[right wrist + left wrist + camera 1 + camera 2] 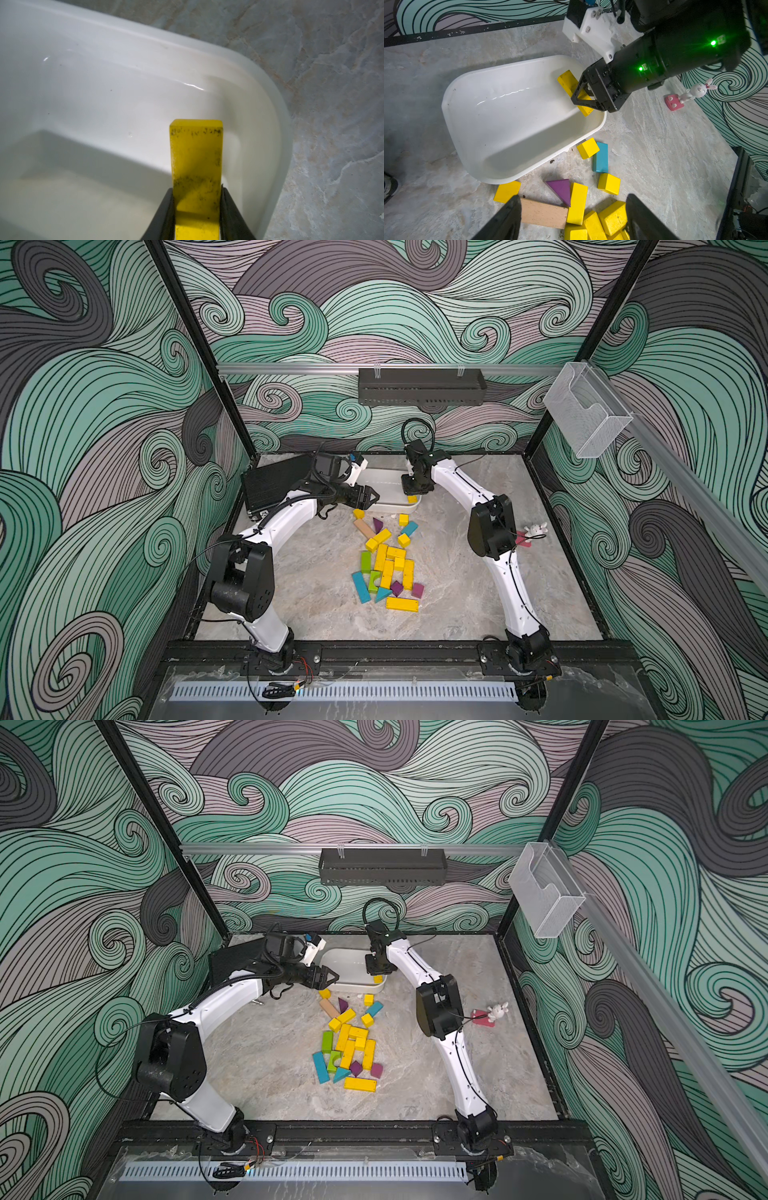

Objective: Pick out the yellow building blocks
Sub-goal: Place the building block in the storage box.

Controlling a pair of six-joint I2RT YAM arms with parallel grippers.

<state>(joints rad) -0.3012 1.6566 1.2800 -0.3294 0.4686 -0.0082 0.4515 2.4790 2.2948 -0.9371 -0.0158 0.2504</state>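
Yellow building blocks point(387, 574) are our concern, and one of them, a yellow bar point(196, 158), is clamped between the fingers of the right gripper point(196, 189), which points down over the white tray point(228, 54). The bar's long axis runs across the gripper's reach, and its ends stick out on both sides of the fingers. In the left wrist view it hangs tilted rather than plumb, and we cannot tell whether either end touches the tray. The tray's rounded corner rim curves just beside the bar on the right arm's side, while wide bare tray floor opens the other way. The left gripper point(573, 197) hangs with its jaws spread and nothing between them, above the loose pieces just outside the tray's front rim: a yellow cube point(507, 191), a tan bar point(544, 214), a purple triangle point(560, 190) and a short yellow block point(578, 203). Two more yellow cubes point(588, 148) flank a blue bar point(601, 158) near that rim. Farther toward the table's front, well apart from both grippers, we see the main heap, its yellow bars mostly pointing front to back among lime-green blocks point(365, 561). One long yellow bar point(402, 604) lies crosswise at the heap's front end. Bare marbled tabletop point(457, 572) spreads on either side, and a bunny figurine point(536, 529) stands near the right arm's elbow.
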